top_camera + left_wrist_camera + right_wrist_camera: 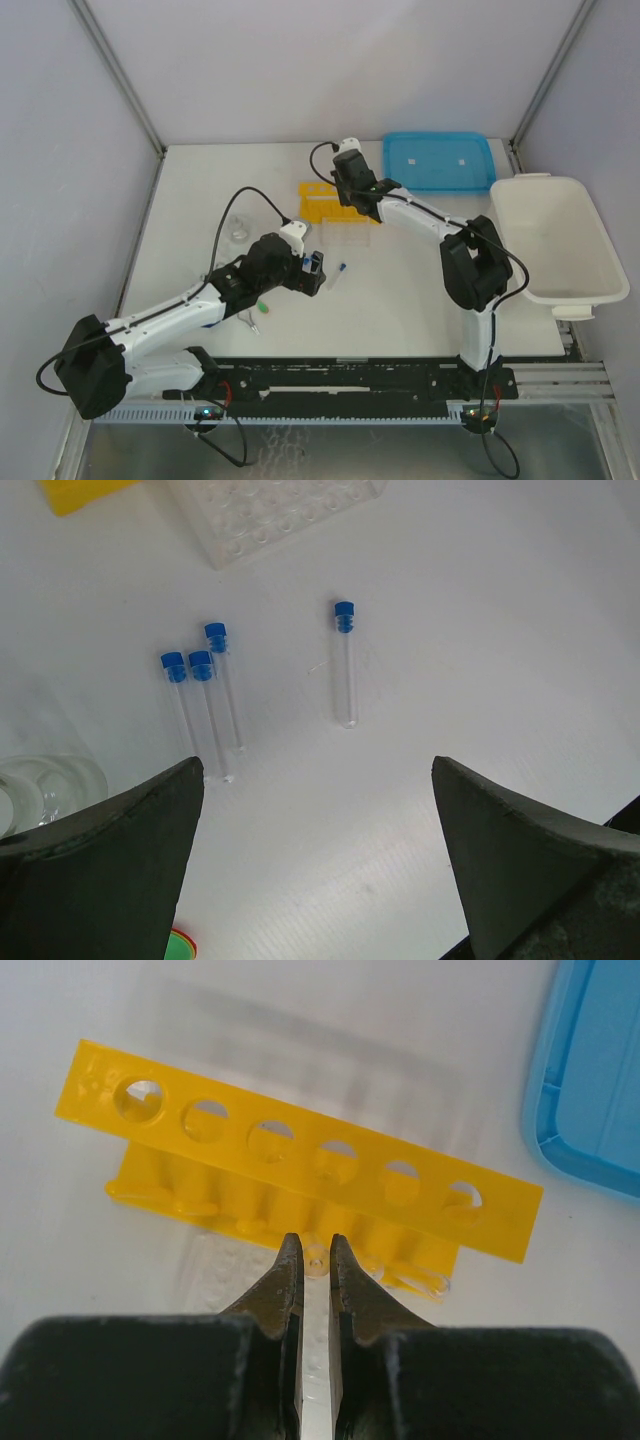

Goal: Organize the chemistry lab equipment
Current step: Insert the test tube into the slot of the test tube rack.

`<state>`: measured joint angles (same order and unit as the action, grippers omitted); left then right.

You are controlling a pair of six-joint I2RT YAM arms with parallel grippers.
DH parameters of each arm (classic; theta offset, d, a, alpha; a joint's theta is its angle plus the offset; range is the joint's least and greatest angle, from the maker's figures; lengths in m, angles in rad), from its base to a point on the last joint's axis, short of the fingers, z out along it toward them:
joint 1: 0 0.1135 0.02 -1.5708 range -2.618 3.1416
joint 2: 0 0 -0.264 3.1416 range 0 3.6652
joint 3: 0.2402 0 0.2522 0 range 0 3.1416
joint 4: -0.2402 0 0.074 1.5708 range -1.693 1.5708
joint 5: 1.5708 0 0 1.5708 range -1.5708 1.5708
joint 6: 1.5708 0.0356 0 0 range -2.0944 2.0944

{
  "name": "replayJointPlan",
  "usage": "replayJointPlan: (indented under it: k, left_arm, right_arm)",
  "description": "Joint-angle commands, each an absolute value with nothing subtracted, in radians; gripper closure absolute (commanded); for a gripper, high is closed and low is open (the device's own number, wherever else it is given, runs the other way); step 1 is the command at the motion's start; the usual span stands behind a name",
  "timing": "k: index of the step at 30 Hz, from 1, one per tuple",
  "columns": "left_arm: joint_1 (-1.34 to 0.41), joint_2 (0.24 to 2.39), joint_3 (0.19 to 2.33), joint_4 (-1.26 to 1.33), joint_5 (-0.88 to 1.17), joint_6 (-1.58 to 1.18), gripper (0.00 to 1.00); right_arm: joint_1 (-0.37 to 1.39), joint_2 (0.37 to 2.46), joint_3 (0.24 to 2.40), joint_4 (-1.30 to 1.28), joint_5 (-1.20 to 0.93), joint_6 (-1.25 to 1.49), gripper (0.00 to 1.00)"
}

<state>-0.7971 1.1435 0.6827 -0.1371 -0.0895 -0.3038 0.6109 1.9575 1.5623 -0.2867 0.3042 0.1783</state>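
Note:
Several small clear blue-capped tubes lie flat on the white table: three side by side (207, 700) and one apart (345, 665). My left gripper (318, 770) (314, 272) hangs over bare table just short of them, open and empty. The yellow tube rack (303, 1150) (325, 203) shows a row of empty holes. My right gripper (315, 1250) (360, 208) is shut at the rack's near edge. A small clear round end sits right at its tips, and I cannot tell whether it is gripped. A clear glass vessel (40, 790) (237, 228) stands to the left. A green tip (180, 946) (262, 308) lies near the left arm.
A clear plastic well tray (280, 515) (348, 238) lies next to the yellow rack. The blue lid (438, 160) (600, 1080) lies at the back right. The big white tub (555, 240) stands at the right edge. Grey walls close in the table.

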Motion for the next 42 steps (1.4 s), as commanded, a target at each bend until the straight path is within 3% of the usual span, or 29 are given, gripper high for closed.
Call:
replayJointPlan:
  k: [1, 18, 42]
  left_arm:
    - [-0.791, 1.118, 0.672, -0.107, -0.081, -0.310, 0.00]
    - [-0.790, 1.134, 0.676, -0.106, -0.073, -0.310, 0.00]
    - [-0.790, 1.124, 0.673, -0.110, -0.071, -0.311, 0.00]
  right_arm:
    - [0.602, 1.979, 1.582, -0.246, 0.297, 0.194, 1.00]
    - [0.611, 1.925, 1.571, -0.253, 0.311, 0.189, 1.00]
    - [0.603, 2.034, 1.596, -0.241, 0.269, 0.198, 1.00]
